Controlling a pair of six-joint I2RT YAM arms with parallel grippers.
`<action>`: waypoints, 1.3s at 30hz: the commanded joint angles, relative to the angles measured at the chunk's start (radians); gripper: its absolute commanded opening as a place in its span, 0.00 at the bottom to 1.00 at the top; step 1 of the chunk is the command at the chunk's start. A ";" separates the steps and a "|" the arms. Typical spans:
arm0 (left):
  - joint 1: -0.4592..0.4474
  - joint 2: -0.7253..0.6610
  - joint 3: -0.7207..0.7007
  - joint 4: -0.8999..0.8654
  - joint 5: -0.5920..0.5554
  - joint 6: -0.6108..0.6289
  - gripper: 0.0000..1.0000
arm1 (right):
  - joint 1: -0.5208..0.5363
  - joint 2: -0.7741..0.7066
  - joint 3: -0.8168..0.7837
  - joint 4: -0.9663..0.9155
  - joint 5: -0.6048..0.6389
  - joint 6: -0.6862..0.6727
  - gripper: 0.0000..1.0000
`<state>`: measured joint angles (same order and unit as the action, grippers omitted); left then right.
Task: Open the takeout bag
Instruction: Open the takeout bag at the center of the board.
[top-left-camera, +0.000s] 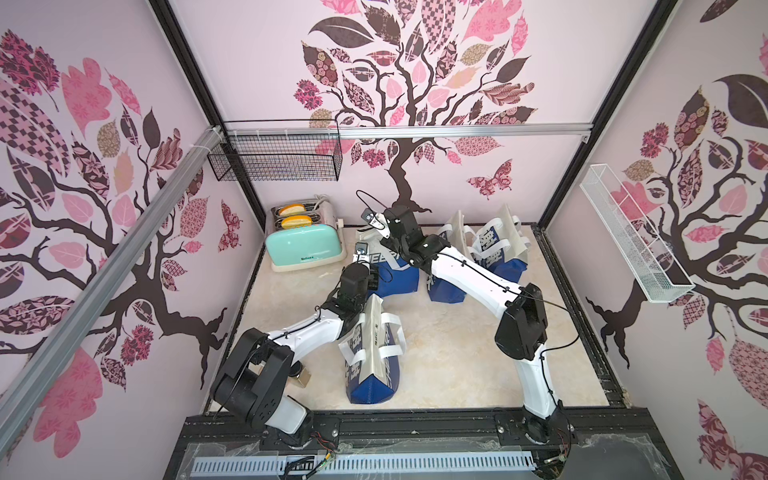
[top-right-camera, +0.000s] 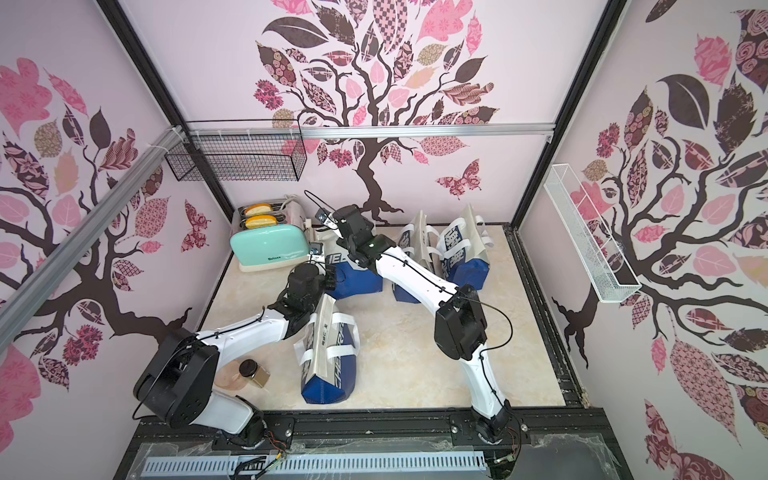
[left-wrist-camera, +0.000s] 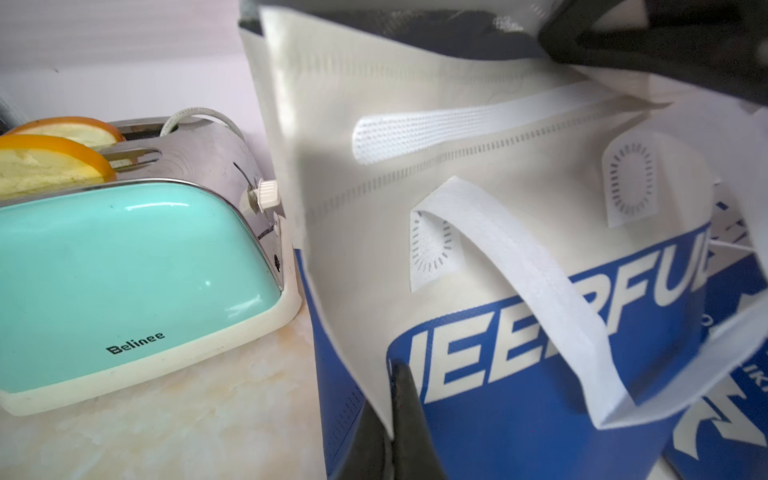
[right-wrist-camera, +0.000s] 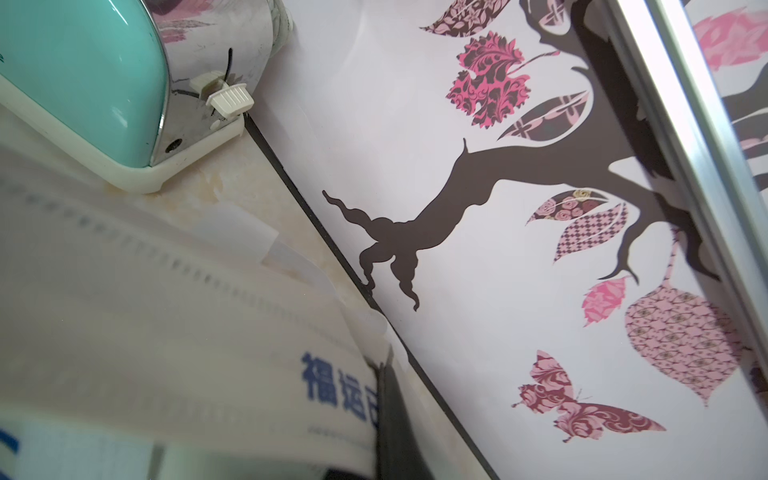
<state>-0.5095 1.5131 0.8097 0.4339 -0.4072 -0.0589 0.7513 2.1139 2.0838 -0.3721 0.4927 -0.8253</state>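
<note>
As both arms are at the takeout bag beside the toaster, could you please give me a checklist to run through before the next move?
1. Left gripper shut on the takeout bag at its side edge: ok.
2. Right gripper shut on its upper edge: ok.
3. Bag upright on the table: ok.
4. Front handle hanging free: ok.
5. Gap to the toaster: cannot tell; very close.
6. Mouth opened: cannot tell; the right arm hides it in both top views.

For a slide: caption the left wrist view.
Left gripper pinches an edge of the takeout bag beside a mint toaster.
</note>
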 joint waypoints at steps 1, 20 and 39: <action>0.029 0.037 0.007 -0.114 -0.087 0.052 0.00 | -0.029 -0.052 0.089 0.057 0.154 -0.149 0.00; 0.058 0.151 0.091 -0.164 -0.086 0.158 0.00 | -0.059 -0.066 0.213 -0.025 0.116 -0.297 0.00; 0.054 0.086 0.124 -0.218 -0.027 0.128 0.00 | -0.119 -0.119 0.104 -0.267 -0.191 0.301 0.15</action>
<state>-0.4835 1.6096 0.9604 0.3470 -0.3973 0.0853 0.6678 2.0979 2.2356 -0.6636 0.3592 -0.7471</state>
